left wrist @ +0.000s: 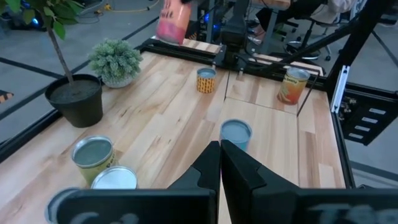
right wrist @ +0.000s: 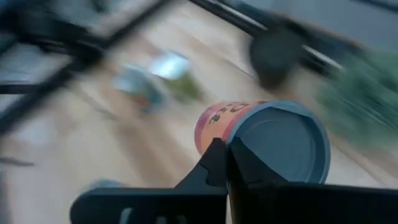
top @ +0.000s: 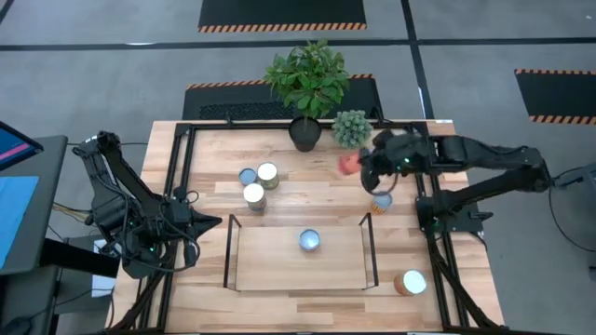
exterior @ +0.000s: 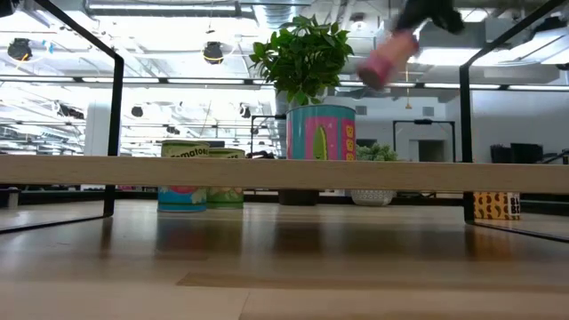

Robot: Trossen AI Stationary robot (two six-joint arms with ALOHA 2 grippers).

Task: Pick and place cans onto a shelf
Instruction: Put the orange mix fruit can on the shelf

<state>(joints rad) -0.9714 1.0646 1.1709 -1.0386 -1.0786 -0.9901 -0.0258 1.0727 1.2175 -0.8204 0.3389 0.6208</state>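
My right gripper is over the table's far right part, shut on a pink-red can. In the low view the can is high above the table. The shelf stands at the near middle with a pale-blue-topped can on its board. Three cans stand together left of centre. A patterned orange can stands by the shelf's right wire frame. An orange can stands near the right front. My left gripper is shut and empty at the table's left edge. My right gripper holds the pink-red can by its side wall, near the grey round end that faces the wrist camera. A dark finger covers the exact place of contact. The fingers come from the table's right. The can is lifted clear and tilted.
A dark pot with a tall leafy plant and a small bushy plant stand at the far edge, close to my right gripper. A black frame borders the tabletop. Bare wood lies between the cans and the shelf.
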